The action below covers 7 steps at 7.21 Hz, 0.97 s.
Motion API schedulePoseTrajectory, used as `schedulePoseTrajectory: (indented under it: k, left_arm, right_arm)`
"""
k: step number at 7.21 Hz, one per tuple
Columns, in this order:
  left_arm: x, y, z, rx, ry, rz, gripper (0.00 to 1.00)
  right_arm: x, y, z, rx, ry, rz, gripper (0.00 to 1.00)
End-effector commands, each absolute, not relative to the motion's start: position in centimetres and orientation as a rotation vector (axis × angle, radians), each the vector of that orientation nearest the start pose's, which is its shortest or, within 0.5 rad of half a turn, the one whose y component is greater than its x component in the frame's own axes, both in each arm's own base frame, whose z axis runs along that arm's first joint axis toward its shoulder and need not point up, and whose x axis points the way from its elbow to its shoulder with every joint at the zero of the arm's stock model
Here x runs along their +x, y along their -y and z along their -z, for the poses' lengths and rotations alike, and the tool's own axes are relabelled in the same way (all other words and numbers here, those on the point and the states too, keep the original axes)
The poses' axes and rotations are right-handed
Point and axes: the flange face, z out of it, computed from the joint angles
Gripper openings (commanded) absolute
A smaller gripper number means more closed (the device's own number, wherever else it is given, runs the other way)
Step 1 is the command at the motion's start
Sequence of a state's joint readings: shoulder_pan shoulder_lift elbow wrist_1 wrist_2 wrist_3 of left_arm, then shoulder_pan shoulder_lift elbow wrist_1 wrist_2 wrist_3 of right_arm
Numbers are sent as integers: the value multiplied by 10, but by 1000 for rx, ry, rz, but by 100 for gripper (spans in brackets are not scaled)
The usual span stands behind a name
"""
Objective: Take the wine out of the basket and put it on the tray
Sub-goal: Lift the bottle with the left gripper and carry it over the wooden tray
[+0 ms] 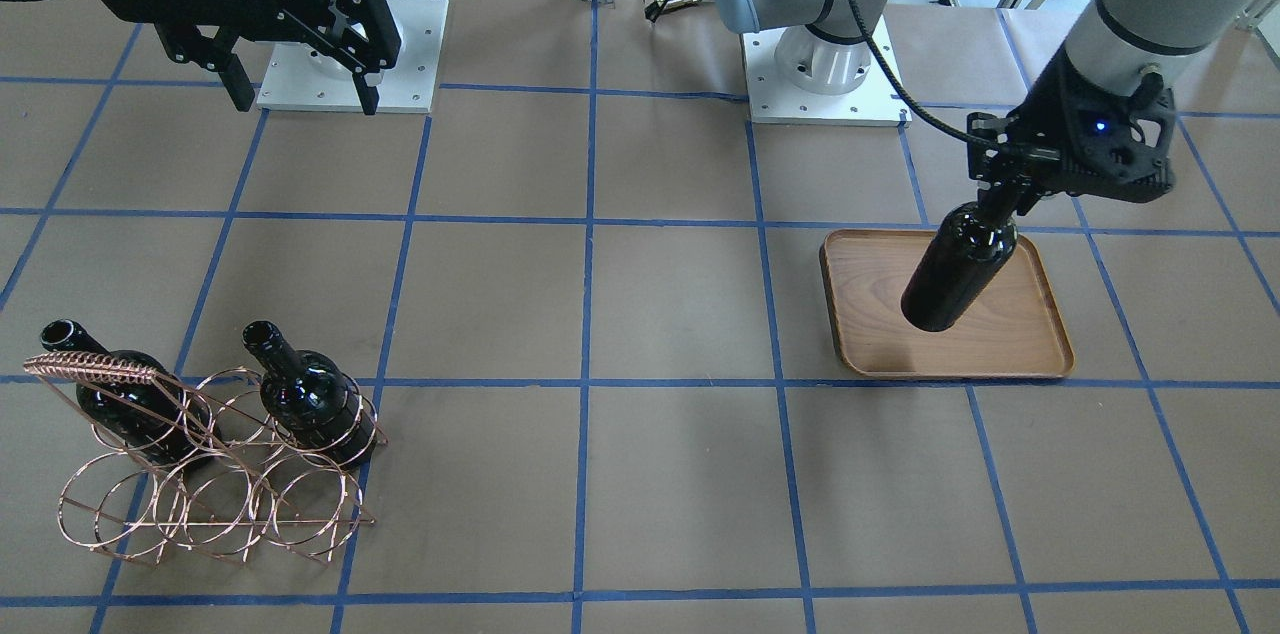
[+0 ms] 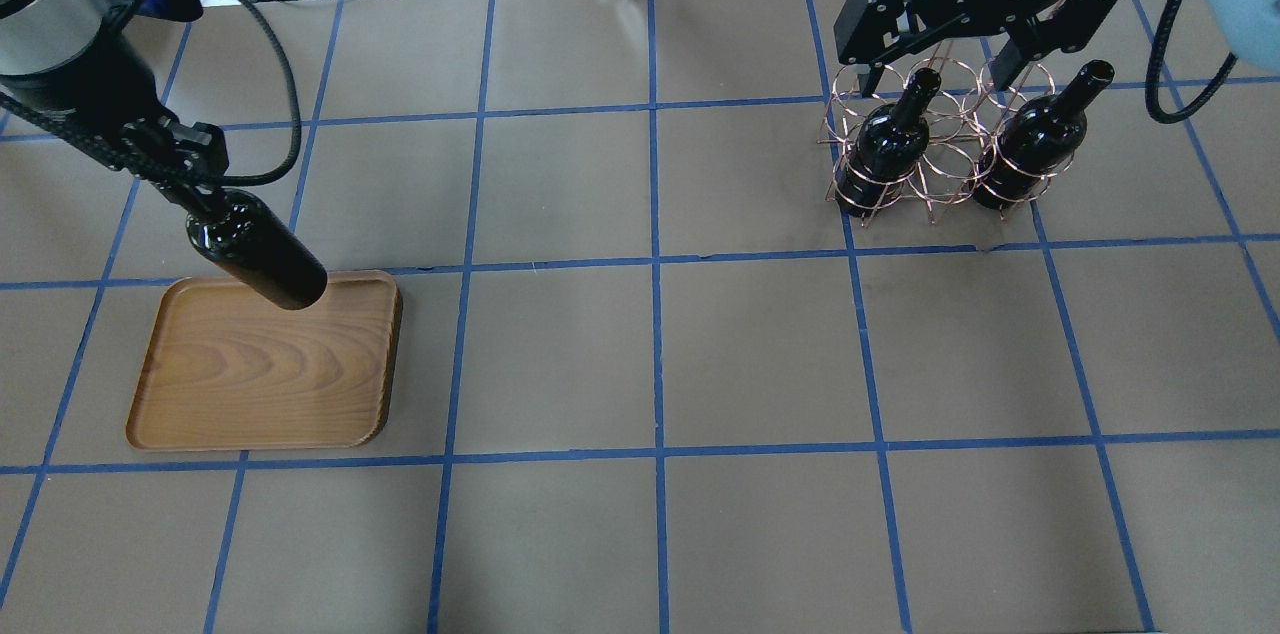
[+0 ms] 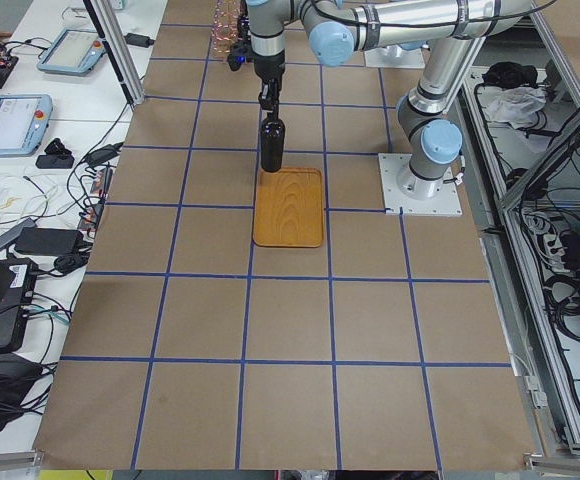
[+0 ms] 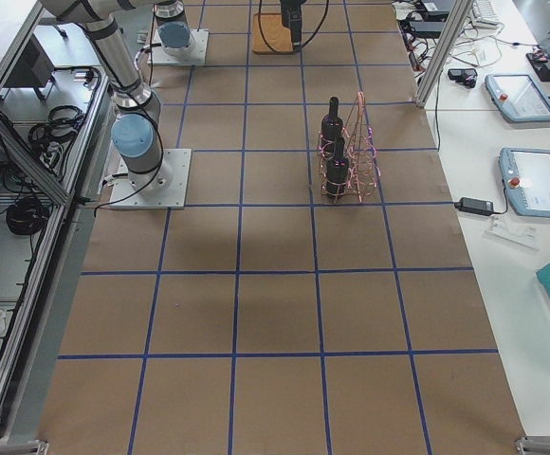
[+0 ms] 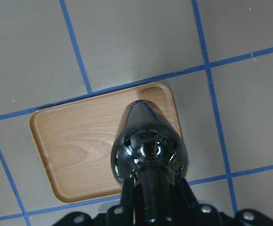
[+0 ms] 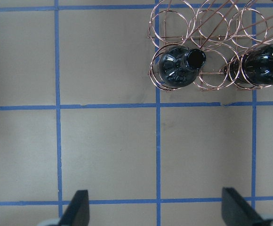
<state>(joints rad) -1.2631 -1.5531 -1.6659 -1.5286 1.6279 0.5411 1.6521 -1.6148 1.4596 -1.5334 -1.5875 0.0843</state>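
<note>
Left pincer (image 1: 1001,197) hides wine (image 1: 958,272) neck.

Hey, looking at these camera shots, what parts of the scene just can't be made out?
1. Base of the wine: in the left wrist view the bottle's own body hides it, so contact with the tray is unclear.
2. How the left gripper clasps the neck: in the left wrist view the bottom edge cuts it off.
3. Second bottle in the basket: in the right wrist view the right edge cuts it.
4. Basket, exterior left view: too small.
</note>
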Motion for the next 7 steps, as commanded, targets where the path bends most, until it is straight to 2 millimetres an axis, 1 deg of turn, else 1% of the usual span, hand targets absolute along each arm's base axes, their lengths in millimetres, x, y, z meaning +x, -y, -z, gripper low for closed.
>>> schedulePoseTrajectory:
  k: [1,2,3,5,7]
  left_arm:
    - [73,488,-430,384,-3126,-79,0]
    - [75,486,-425,396,-3128,-89,0]
    - [82,484,-418,380,-3131,-95,0]
    - [105,479,-407,379,-3144,-114,0]
    - [109,480,-399,371,-3159,-138,0]
  right_arm:
    - [170,467,-560,6,-3142,185,100]
    - [170,467,-560,7,-3145,185,100]
    - [170,467,-560,6,-3143,185,100]
    - [170,467,-560,6,-3142,187,100]
    - [171,467,-560,4,-3142,185,100]
